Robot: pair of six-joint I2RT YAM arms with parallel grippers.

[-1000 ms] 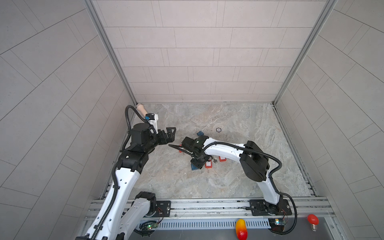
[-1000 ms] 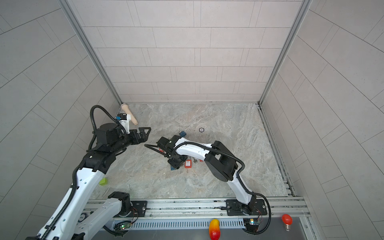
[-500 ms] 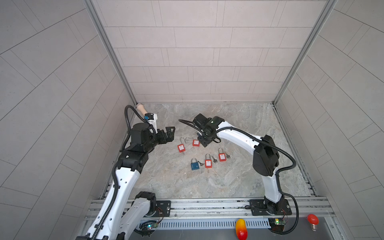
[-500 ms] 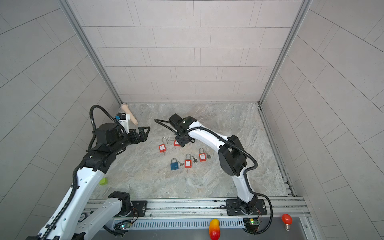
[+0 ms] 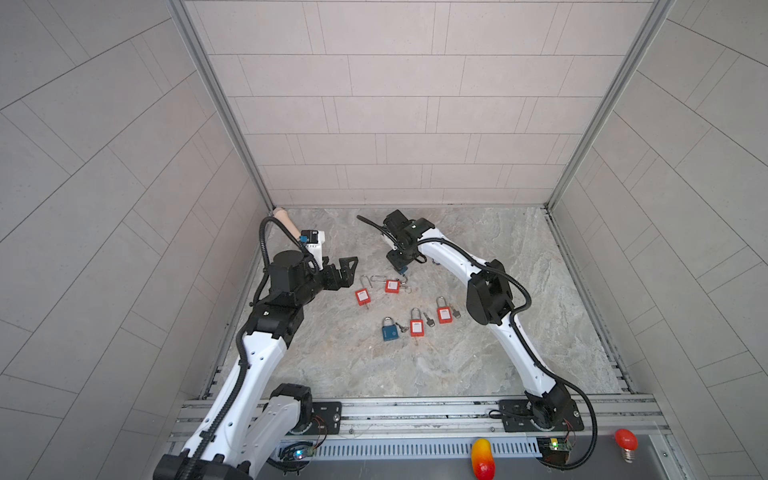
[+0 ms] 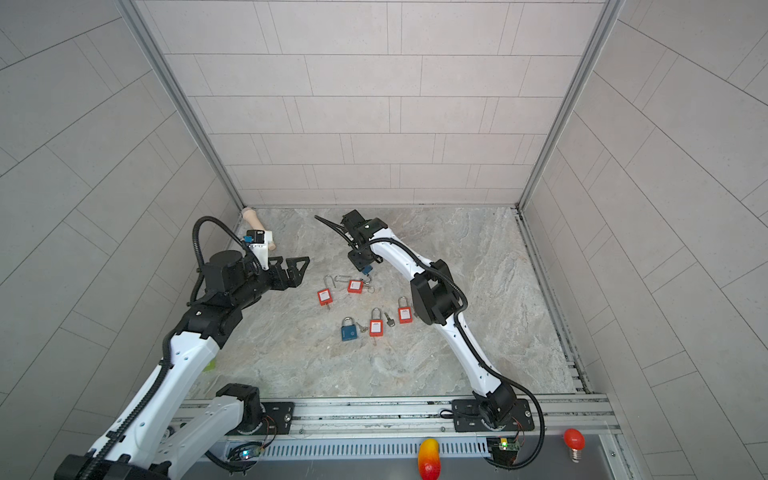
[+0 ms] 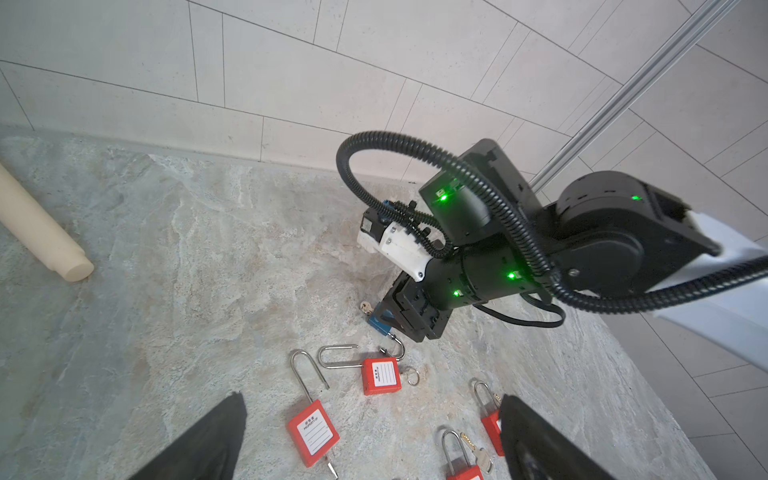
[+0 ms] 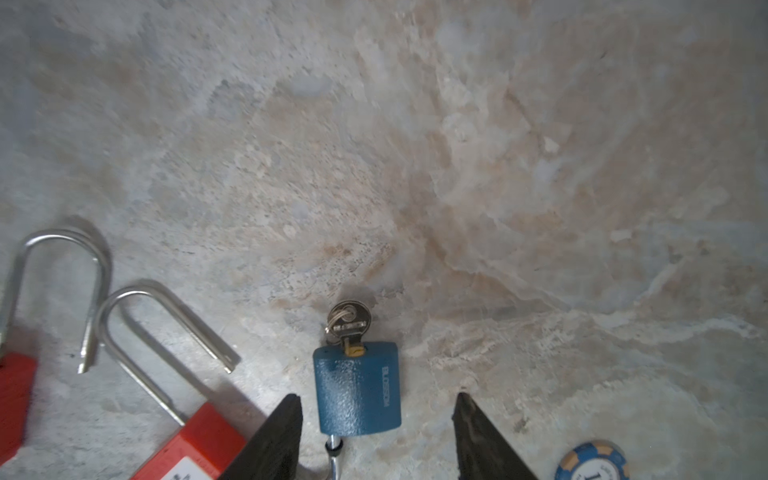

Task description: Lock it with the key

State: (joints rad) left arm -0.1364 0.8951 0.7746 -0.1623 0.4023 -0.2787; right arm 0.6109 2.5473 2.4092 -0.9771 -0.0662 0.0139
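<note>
right gripper [image 8: 377, 397] astride the blue padlock [image 8: 357, 390], jaws apart and clear of both its flanks.
the padlock lies flat on the counter [image 8: 498, 166], its long axis in line with the gripper's reach: key [image 8: 348, 322] end away from the wrist, shackle end back between the fingers [image 8: 274, 440]. the right arm is by far the nearer; the left gripper [image 5: 350, 272] hangs wide and empty, well apart.

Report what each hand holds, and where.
Nothing. The left hand is open and empty; the open right hand straddles the blue padlock without touching it.
</note>
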